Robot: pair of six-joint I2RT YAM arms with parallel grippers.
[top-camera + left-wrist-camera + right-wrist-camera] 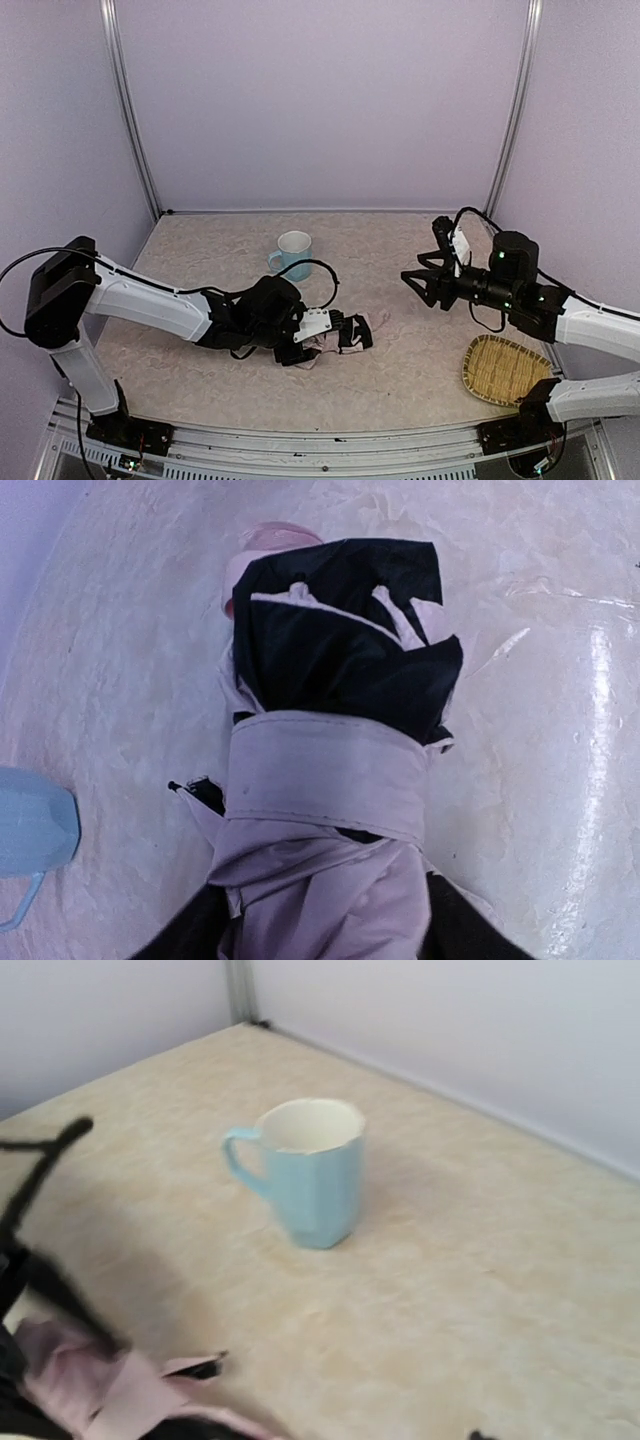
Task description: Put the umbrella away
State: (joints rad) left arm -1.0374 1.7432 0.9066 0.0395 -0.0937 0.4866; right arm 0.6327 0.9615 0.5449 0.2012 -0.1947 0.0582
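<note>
Left hand (343,335) lies low over the umbrella (325,780), its dark fingers (185,935) flanking the bundle on both sides. Whether they clamp the fabric cannot be told. Umbrella: folded, pale pink with black lining showing and a pink band wrapped around it, lying on the bench (400,395) near the middle front. Right hand (420,258) hangs above the bench well to the right, jaws spread, holding nothing. Light blue mug (294,253) stands upright behind the umbrella, apart from it. Woven tray (500,370) rests at the right front.

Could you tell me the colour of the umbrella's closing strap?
The strap is pale pink, clearest in the left wrist view.
</note>
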